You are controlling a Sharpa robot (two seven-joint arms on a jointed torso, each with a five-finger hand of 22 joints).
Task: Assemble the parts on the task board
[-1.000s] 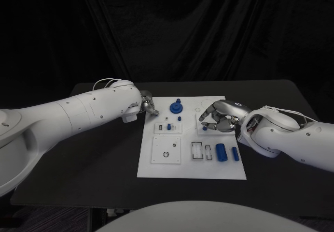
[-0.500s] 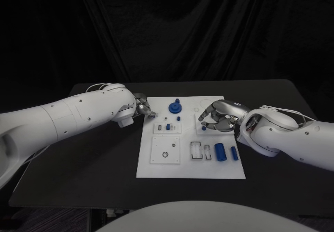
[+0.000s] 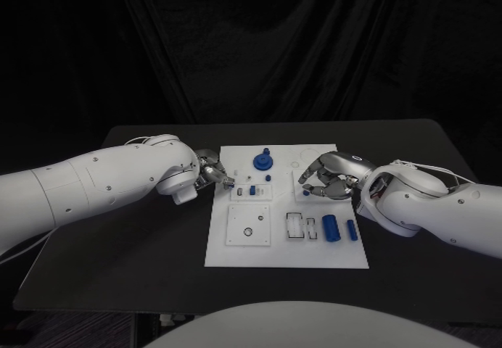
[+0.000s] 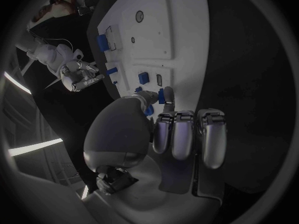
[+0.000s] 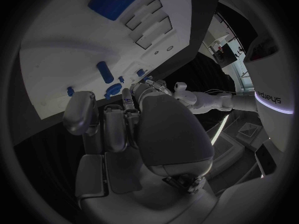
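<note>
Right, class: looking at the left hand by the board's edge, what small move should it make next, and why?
Probably ease the left hand toward the small slotted block on the task board. It seems to pinch a small blue part, and the block lies just beside it, with one slot looking unfilled.

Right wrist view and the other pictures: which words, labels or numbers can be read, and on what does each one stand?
"harpa", reading vertically, first letter cut off: on a white panel at the rim of the right wrist view.
Task board: no readable text or numbers.
Arms and hands: no readable markings.
</note>
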